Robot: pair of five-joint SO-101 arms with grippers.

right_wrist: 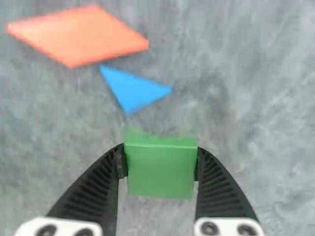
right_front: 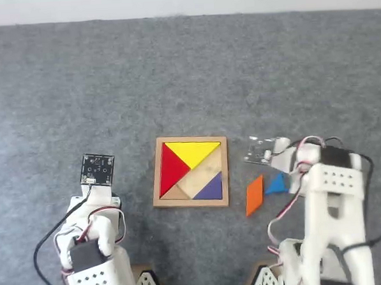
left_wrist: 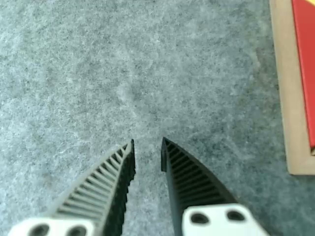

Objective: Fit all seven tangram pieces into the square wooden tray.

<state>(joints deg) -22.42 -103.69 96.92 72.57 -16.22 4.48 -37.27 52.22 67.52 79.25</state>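
The square wooden tray [right_front: 156, 176] lies mid-table holding a yellow triangle [right_front: 192, 153], a red triangle [right_front: 171, 169] and a purple piece [right_front: 210, 188], with bare wood between them. Just right of the tray on the carpet lie an orange parallelogram [right_front: 254, 195] and a small blue triangle [right_front: 277, 183]. My right gripper [right_wrist: 160, 155] is shut on a green square [right_wrist: 160, 167], held just short of the blue triangle [right_wrist: 135, 91] and the orange parallelogram [right_wrist: 78, 34]. My left gripper [left_wrist: 147, 147] hovers over bare carpet left of the tray [left_wrist: 288, 98], slightly open with nothing between its fingers.
Grey carpet covers the whole table. Wide free room lies behind the tray and to its far left. The two arm bases stand at the near edge.
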